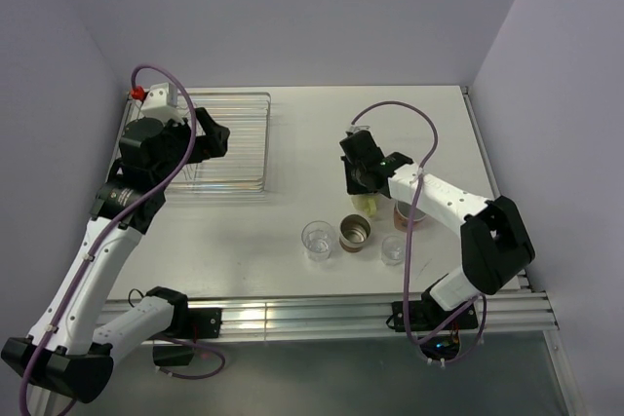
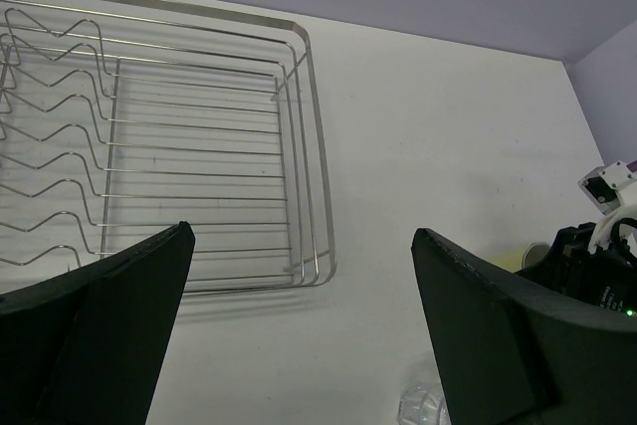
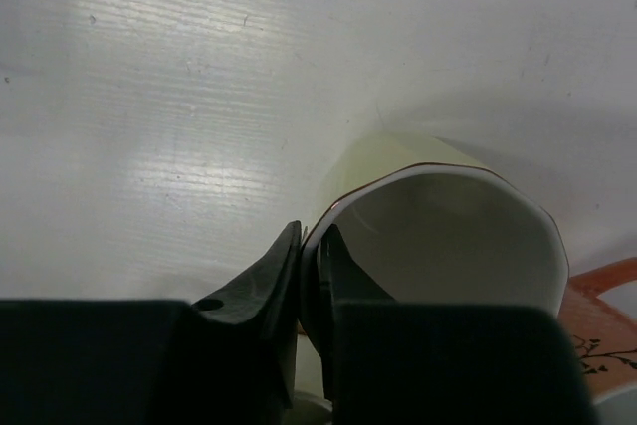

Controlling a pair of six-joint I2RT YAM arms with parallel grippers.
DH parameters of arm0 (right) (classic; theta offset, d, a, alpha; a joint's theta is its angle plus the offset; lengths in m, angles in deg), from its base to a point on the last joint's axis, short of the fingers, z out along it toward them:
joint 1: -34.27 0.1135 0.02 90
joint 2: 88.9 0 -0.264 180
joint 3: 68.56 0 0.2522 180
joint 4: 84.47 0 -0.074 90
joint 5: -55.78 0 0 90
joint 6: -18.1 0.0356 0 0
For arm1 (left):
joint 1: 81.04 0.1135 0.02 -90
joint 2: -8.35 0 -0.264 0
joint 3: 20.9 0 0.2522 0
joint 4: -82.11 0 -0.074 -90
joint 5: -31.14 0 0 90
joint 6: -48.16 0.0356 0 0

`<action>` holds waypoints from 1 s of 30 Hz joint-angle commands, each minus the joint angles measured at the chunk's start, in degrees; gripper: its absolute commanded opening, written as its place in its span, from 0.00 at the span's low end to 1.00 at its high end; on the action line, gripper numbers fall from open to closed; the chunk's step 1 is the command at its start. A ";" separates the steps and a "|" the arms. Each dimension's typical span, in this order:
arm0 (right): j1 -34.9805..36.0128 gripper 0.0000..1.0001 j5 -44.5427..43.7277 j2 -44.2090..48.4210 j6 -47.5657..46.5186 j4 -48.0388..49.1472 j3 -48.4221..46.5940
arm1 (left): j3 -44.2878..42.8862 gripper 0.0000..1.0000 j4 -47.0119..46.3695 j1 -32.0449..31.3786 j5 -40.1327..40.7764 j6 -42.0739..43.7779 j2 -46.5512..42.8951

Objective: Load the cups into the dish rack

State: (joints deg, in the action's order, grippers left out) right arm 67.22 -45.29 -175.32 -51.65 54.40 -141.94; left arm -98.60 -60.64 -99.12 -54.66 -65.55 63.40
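Observation:
The wire dish rack (image 1: 266, 143) stands at the back left with no cup in it; it also shows in the left wrist view (image 2: 317, 146). My left gripper (image 1: 216, 138) is open and empty over the rack. My right gripper (image 1: 363, 182) is shut on the rim of the pale yellow mug (image 3: 448, 236), one finger inside and one outside (image 3: 311, 236). The yellow mug (image 1: 367, 204) is at centre right. The salmon-pink mug (image 1: 409, 213) stands just right of it. The brown metallic cup (image 1: 355, 233) and two clear glass tumblers (image 1: 318, 240) (image 1: 393, 249) stand nearer the front.
The pink mug's rim (image 3: 597, 316) is close beside the yellow mug. One tumbler (image 2: 423, 405) shows low in the left wrist view. The table's right edge rail (image 1: 483, 158) runs near the right arm. Bare white tabletop lies between the rack and the cups.

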 commanded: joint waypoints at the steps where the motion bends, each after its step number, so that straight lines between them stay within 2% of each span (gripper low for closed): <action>1: 0.36 0.00 -3.42 -1.04 -0.48 -2.33 -3.22 | -0.92 0.99 -1.16 0.16 0.27 -0.20 -0.12; 8: 0.36 0.00 -6.24 -0.16 -0.74 -5.22 -10.68 | -0.83 0.99 -1.51 0.16 0.54 -0.47 0.94; 13: 0.27 0.00 -6.69 -1.30 -1.70 -9.01 -23.42 | -1.27 0.99 -1.78 0.86 -1.13 -1.25 2.52; 17: 0.10 0.00 0.59 -0.95 -1.18 -8.06 -30.29 | -3.20 0.99 -2.56 3.14 -6.57 -4.93 3.57; 19: 0.01 0.00 9.28 -0.51 -0.48 -5.68 -32.23 | -4.17 0.99 -3.70 4.54 -10.95 -6.61 4.71; 21: -0.25 0.00 15.96 0.28 1.54 -0.16 -32.15 | -4.96 0.99 -4.67 5.60 -13.86 -9.16 6.03; 22: -0.43 0.00 23.21 0.89 2.24 2.13 -31.79 | -4.70 0.99 -7.03 6.65 -15.79 -10.12 6.47; 25: -1.48 0.00 35.80 1.94 7.77 13.02 -29.69 | -2.69 0.99 -14.57 9.02 -25.10 -14.69 8.40; 26: -2.01 0.00 38.38 2.21 11.88 19.40 -28.99 | -2.24 0.99 -16.70 9.56 -29.56 -17.23 9.02; 30: -6.66 0.00 49.90 2.39 26.65 38.84 -22.85 | 0.21 0.99 -27.15 11.75 -37.93 -23.22 12.98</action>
State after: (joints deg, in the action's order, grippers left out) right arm 64.14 -9.40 -177.09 -37.77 68.47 -166.86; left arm -99.98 -75.48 -88.63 -81.21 -81.90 74.70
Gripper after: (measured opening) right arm 0.151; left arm 0.992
